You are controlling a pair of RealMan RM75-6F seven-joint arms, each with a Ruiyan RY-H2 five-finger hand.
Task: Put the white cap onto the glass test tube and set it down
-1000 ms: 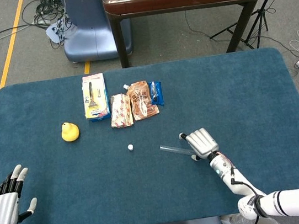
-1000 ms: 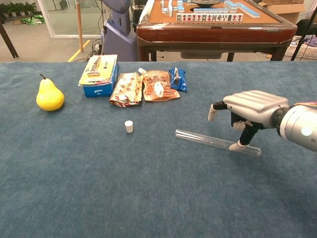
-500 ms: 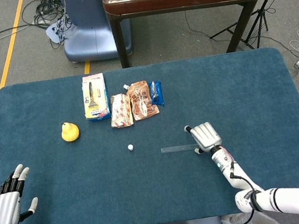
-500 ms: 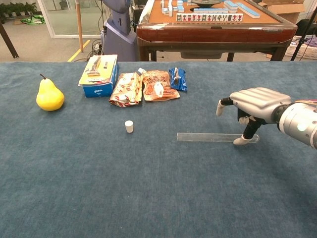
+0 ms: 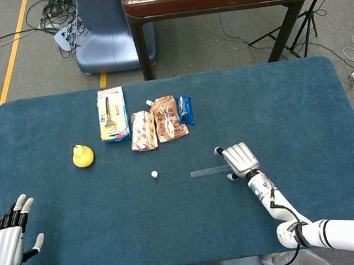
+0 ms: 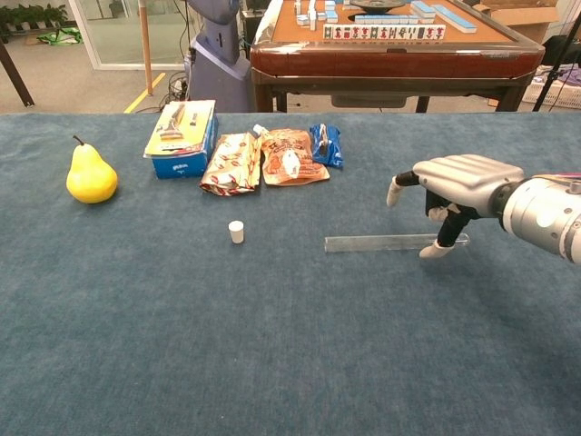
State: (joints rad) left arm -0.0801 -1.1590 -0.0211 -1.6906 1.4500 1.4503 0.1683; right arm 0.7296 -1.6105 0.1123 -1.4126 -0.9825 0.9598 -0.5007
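Glass tube (image 6: pixel 386 242) lies flat under my right hand (image 6: pixel 454 186), palm down, fingertips (image 6: pixel 432 251) touching it, nothing gripped yet.

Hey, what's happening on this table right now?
The robot's right hand is over one end of a glass test tube lying flat on the blue table, fingertips touching it but not lifting it. The white cap stands apart, not on the tube. The left hand is held open above the table's near corner.

A blue-carpeted table (image 5: pixel 291 103) carries a pear (image 5: pixel 83 155), snack packets (image 5: pixel 160 123), white cap (image 5: pixel 154 174) and test tube (image 6: pixel 381 242).
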